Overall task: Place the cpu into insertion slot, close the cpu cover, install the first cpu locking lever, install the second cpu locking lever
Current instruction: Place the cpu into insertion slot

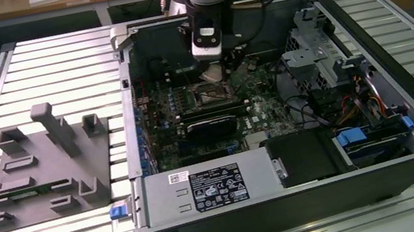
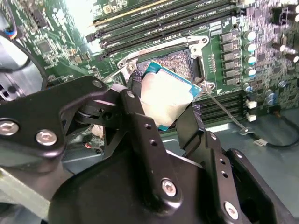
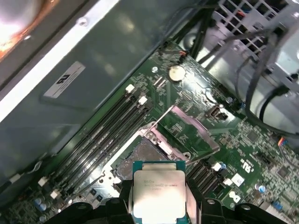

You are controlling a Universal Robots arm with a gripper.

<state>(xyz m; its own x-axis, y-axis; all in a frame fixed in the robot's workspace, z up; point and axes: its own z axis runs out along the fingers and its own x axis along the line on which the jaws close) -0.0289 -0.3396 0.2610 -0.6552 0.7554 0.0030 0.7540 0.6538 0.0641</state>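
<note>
Exterior view: end effector (image 1: 214,71) hangs inside the open computer case (image 1: 379,124) on the counter (image 1: 52,60), just above the insertion slot (image 1: 212,94)

Second wrist view: cpu (image 2: 166,95) clamped between the two fingers (image 2: 140,121), tilted, over the slot (image 2: 175,58), not seated

First wrist view: cpu (image 3: 159,196) just beside the bare slot (image 3: 140,156); cpu cover (image 3: 198,128) raised open

Judgement: step one, placing the cpu, in hand and not yet done. Seating calls for levelling the chip, squaring it to the socket rim and a gentle descent
</note>
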